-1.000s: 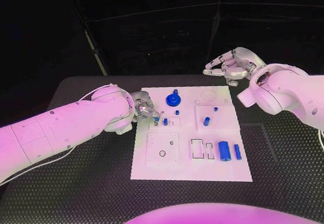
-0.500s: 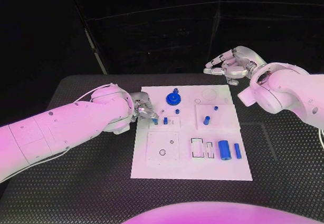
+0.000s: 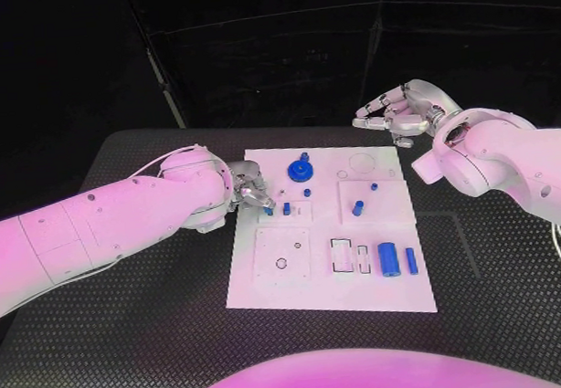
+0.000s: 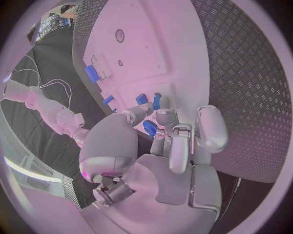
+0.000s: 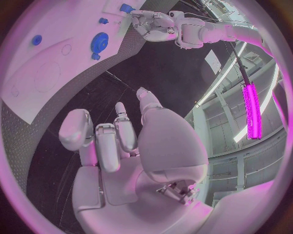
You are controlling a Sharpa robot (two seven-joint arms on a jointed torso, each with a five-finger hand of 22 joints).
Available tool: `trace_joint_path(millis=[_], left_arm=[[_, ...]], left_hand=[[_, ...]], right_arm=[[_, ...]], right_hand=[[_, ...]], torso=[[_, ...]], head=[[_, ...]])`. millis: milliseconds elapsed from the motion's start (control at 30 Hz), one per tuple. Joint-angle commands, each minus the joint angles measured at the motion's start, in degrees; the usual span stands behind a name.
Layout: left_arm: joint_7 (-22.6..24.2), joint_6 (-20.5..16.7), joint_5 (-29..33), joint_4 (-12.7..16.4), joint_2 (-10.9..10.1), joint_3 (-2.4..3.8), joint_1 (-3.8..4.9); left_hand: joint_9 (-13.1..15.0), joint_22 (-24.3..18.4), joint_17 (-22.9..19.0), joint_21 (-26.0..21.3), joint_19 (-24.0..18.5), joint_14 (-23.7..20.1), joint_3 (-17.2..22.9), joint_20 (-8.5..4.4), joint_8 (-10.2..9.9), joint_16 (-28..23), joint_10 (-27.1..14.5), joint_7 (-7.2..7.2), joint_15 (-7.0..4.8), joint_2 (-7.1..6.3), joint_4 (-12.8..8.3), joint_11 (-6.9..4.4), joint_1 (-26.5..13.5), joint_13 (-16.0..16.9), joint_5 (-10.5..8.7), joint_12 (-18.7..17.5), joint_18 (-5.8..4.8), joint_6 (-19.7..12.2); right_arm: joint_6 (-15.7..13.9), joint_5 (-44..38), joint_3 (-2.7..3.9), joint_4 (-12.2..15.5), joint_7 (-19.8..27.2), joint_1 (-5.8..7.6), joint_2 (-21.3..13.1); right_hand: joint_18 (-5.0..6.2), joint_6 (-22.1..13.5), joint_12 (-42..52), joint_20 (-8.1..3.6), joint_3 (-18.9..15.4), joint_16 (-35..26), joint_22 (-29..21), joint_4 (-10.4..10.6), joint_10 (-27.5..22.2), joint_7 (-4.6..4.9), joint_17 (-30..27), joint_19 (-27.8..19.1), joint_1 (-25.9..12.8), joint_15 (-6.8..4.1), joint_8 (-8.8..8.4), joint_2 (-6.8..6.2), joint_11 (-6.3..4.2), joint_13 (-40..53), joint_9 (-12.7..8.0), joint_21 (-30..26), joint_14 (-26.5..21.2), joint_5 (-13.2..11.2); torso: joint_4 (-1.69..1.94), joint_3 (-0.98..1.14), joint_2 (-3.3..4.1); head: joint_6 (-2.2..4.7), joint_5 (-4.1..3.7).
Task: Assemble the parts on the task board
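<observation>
Nothing much has moved since the earlier frames; both hands are kept where they were. Nearest on the task board (image 3: 288, 285), two blue parts (image 3: 388, 260) are laid side by side. Farther back, a small blue part (image 3: 270, 210) is pinched by the left hand (image 3: 249, 194). One round blue knob (image 3: 301, 169) is stood behind. Farthest, the right hand (image 3: 401, 115) is held curled, with nothing in it.

Robotics lab: black ribbed tabletop (image 3: 148, 334), dark metal frame rig (image 3: 165, 85) behind it, long ceiling strip lights (image 5: 251, 105), cabling.
</observation>
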Motion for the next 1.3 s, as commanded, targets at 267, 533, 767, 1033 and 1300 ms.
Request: trace_joint_path(millis=[267, 533, 767, 1033, 1300], left_arm=[[-0.3, 1.1, -0.6, -0.4, 0.8, -0.27, -0.19], [-0.4, 1.4, -1.2, -1.0, 1.0, -0.39, -0.21], [-0.5, 3.2, -1.8, -1.0, 1.0, -0.41, -0.21], [-0.6, 4.7, -2.2, -0.7, 0.9, -0.42, -0.22], [-0.5, 4.1, -2.2, -0.6, 0.8, -0.43, -0.22]], left_hand=[[0.1, 6.7, 15.1, 0.6, 0.5, 5.9, 9.2, -0.13, 0.6, 0.4, 2.5, -0.32, -0.47, 0.55, -8.8, -2.02, -0.3, 0.4, 0.37, 0.5, -0.73, 0.0], [0.1, 6.8, 15.1, 0.9, 0.7, 5.9, 9.3, -0.16, 0.8, 0.4, 2.7, -0.38, -0.5, 0.64, -8.8, -2.07, -0.6, 0.6, 0.4, 0.7, -0.79, 0.1], [0.1, 7.0, 15.1, 1.4, 0.9, 5.9, 9.1, -0.22, 1.3, 0.4, 3.2, -0.54, -0.56, 0.69, -8.7, -2.19, -1.1, 1.3, 0.39, 1.4, -0.88, 0.2], [0.0, 7.2, 15.1, 1.6, 1.0, 5.9, 8.8, -0.29, 1.8, 0.4, 3.8, -0.75, -0.65, 0.62, -8.8, -2.35, -1.5, 2.1, 0.36, 2.1, -0.92, 0.3], [0.0, 7.3, 15.1, 1.8, 1.1, 5.9, 8.8, -0.32, 1.9, 0.4, 4.0, -0.82, -0.68, 0.65, -8.7, -2.4, -1.6, 2.4, 0.37, 2.3, -0.97, 0.4]], right_arm=[[0.3, -0.1, 0.03, 0.1, 0.3, 0.08, 0.0], [0.3, -0.1, 0.03, 0.2, 0.3, 0.08, 0.0], [0.3, -0.1, 0.03, 0.1, 0.3, 0.06, 0.0], [0.4, -0.1, 0.03, 0.1, 0.3, -0.01, 0.0], [0.4, -0.1, 0.03, 0.0, 0.3, -0.07, 0.1]], right_hand=[[-0.06, -0.5, 0.1, -0.33, -0.2, -0.3, -0.1, 0.0, -0.2, -0.1, 6.8, 0.1, 0.1, -0.48, 0.39, 0.44, -0.26, 0.0, -0.1, -0.2, 4.3, 0.1], [-0.06, -0.5, 0.1, -0.33, -0.2, -0.3, -0.1, 0.0, -0.2, -0.1, 6.8, 0.1, 0.1, -0.48, 0.39, 0.44, -0.26, 0.0, -0.1, -0.2, 4.3, 0.1], [-0.06, -0.5, 0.1, -0.33, -0.2, -0.3, -0.1, 0.0, -0.2, -0.1, 6.8, 0.1, 0.1, -0.48, 0.39, 0.44, -0.26, 0.0, -0.1, -0.2, 4.3, 0.1], [-0.06, -0.5, 0.1, -0.33, -0.2, -0.3, -0.1, 0.0, -0.2, -0.1, 6.8, 0.1, 0.1, -0.48, 0.39, 0.44, -0.26, 0.0, -0.1, -0.2, 4.3, 0.1], [-0.06, -0.5, 0.1, -0.33, -0.2, -0.3, -0.1, 0.0, -0.2, -0.1, 6.8, 0.1, 0.1, -0.48, 0.39, 0.44, -0.26, 0.0, -0.1, -0.2, 4.3, 0.1]], torso=[[-0.01, 0.02, 0.03], [0.02, 0.01, 0.02], [0.03, 0.01, 0.0], [0.04, -0.01, -0.02], [0.04, -0.01, -0.01]], head=[[-0.03, -0.02], [-0.2, -0.04], [-0.36, -0.05], [-0.42, -0.03], [-0.37, -0.01]])
